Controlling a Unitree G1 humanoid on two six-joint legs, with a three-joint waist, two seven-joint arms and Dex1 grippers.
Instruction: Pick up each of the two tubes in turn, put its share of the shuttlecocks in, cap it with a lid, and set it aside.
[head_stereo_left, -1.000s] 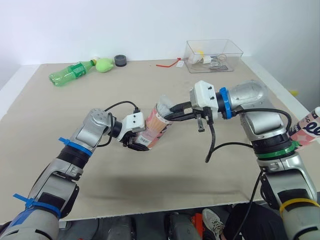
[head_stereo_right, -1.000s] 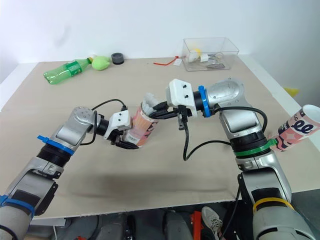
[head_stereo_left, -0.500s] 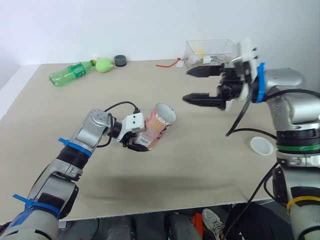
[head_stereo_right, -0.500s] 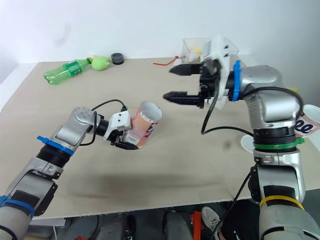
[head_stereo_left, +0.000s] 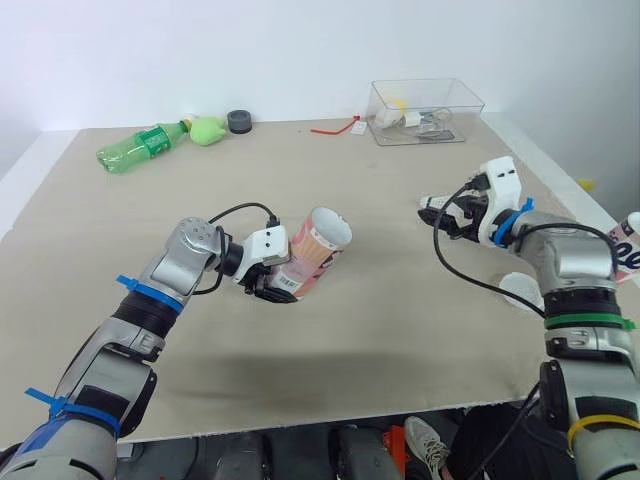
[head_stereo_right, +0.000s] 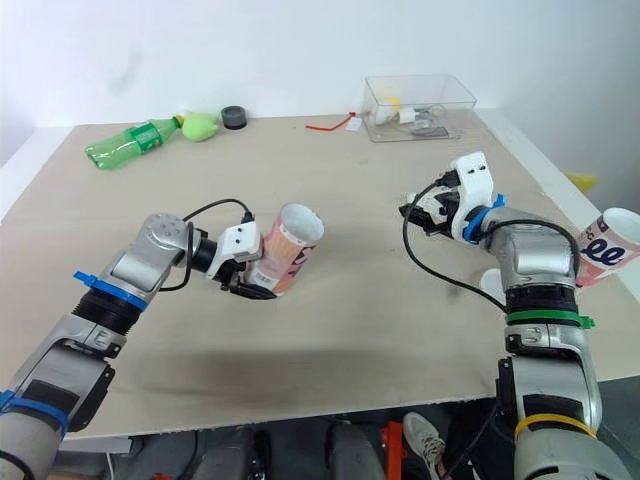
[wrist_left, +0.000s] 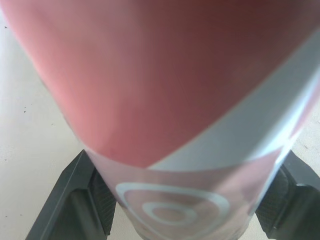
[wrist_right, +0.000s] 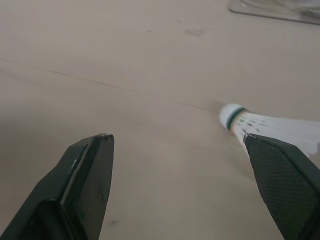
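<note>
Loading step. Over the table I count two tubes. The pink tube is tilted with its open mouth toward 1 o'clock and clamped near its base by the left gripper; a second tube sits at the 3 o'clock edge. The right gripper, fingers apart, hovers beside one shuttlecock. I judge I must close on it next. One lid lies nearby.

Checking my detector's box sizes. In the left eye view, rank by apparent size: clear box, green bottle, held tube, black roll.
1. clear box
2. held tube; it sits nearer the camera
3. green bottle
4. black roll
</note>
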